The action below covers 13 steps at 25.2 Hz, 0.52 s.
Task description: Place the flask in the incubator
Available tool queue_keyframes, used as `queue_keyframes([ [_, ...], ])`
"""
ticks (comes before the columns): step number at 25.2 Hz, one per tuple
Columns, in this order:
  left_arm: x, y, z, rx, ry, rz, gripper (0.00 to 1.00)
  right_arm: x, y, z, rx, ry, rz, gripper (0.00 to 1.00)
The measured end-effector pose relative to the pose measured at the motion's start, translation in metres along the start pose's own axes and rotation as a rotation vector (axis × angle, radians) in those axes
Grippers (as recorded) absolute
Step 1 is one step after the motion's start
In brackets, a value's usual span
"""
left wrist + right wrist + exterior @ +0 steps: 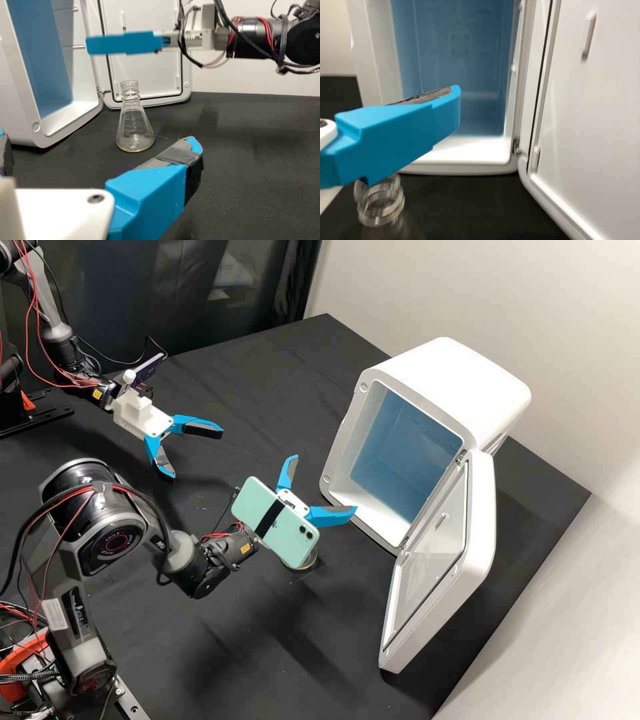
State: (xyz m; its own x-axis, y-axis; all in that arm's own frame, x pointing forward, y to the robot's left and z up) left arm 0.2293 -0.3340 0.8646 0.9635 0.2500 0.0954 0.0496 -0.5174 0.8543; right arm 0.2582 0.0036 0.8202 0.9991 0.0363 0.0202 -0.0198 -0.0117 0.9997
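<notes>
place: laboratory | evidence: black bench point(280, 640), white incubator point(460, 383) with door open, graduated glass conical flask point(134, 125)

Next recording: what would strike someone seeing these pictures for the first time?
The white box-shaped incubator with its pale blue interior stands at the right of the black bench, its door swung wide open. Just before its opening a clear glass conical flask stands upright on the bench, with the right gripper open above it.
</notes>
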Motion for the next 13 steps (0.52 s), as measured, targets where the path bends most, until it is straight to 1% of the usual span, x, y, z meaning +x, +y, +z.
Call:
queue_keyframes([
  [4, 0.0, -0.0001, 0.0, 0.0, -0.002, 0.0, 1.0, -0.014, -0.01, 0.007, 0.001, -0.03, -0.052, 1.0],
  [5, 0.0, -0.0001, 0.0, 0.0, -0.002, 0.0, 1.0, -0.015, -0.012, 0.008, 0.002, -0.034, -0.058, 1.0],
  [6, 0.0, -0.0001, 0.0, 0.0, -0.002, 0.0, 1.0, -0.017, -0.015, 0.01, 0.004, -0.044, -0.072, 1.0],
  [11, 0.0, 0.0018, 0.002, 0.003, -0.007, 0.008, 1.0, -0.017, -0.031, 0.025, 0.017, -0.105, -0.14, 1.0],
  [13, 0.0, 0.0018, 0.002, 0.003, -0.007, 0.008, 1.0, -0.017, -0.035, 0.029, 0.021, -0.124, -0.16, 1.0],
])
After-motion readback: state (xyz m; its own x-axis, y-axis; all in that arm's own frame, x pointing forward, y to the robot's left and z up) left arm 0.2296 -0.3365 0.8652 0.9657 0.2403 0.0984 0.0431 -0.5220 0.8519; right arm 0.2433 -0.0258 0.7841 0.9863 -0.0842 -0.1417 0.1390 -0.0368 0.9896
